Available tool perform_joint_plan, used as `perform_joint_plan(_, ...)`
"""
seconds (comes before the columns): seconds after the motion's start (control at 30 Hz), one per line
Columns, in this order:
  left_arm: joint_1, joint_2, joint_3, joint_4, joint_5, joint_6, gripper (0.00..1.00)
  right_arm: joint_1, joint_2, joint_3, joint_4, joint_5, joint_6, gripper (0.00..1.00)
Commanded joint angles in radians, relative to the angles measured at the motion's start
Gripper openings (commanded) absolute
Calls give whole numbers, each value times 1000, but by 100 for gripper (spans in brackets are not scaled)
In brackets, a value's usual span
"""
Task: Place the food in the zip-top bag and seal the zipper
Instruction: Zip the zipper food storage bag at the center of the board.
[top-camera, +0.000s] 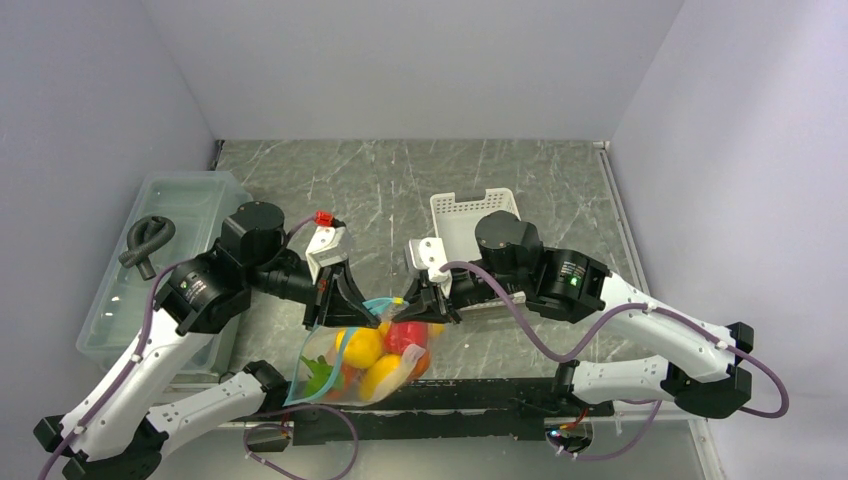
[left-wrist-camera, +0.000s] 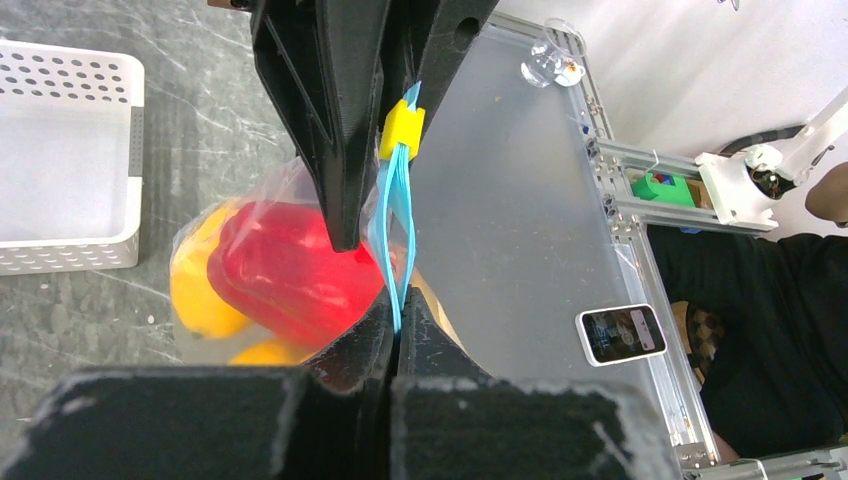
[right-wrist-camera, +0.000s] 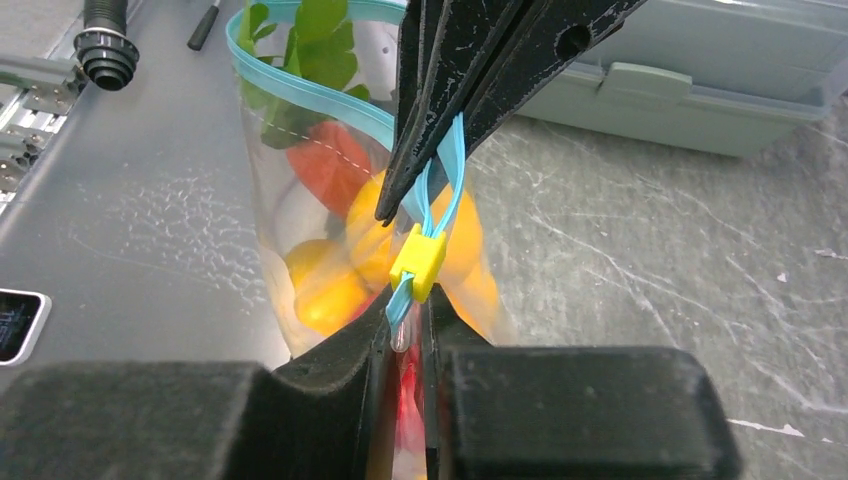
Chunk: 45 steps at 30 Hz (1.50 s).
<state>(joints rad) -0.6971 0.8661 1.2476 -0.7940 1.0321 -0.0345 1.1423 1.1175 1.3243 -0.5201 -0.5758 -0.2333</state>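
The zip-top bag (top-camera: 340, 378) hangs between both grippers near the table's front edge. Through its clear plastic the food shows: yellow fruits (top-camera: 362, 347), a red pepper (left-wrist-camera: 290, 270) and a green leafy piece (right-wrist-camera: 300, 40). My left gripper (top-camera: 360, 318) is shut on the teal zipper (left-wrist-camera: 402, 230), with the strip pinched between its fingertips (left-wrist-camera: 375, 335). My right gripper (top-camera: 415, 308) faces it from the other side. Its fingers (right-wrist-camera: 360, 345) are closing on the zipper's end right under the yellow slider (right-wrist-camera: 418, 262). A sliver of bag plastic sits in the narrow slot between them.
A white perforated basket (top-camera: 475, 215) stands behind the right arm. A translucent lidded bin (top-camera: 150, 270) with a black hose (top-camera: 145, 240) on it sits at the left. A metal rail (top-camera: 480, 400) runs along the front edge.
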Motion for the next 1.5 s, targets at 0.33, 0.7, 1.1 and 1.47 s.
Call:
perform_joint_plan(0.33,-3,1,21,21,-22,13,6,-1,6,66,-8,-21,3,0)
perform_joint_plan(0.7,-4,-8,49,62,-106,-5,55,-1,98,162,-150,32,97,0)
perform_joint_plan(1.1,-4,-12,4,184,-133,-59,52,-1,134,172,-176,33,181,0)
perform_joint_plan(1.47,-4,-9,-23,206,-135,-68,49,-1,154,187,-147,23,213,0)
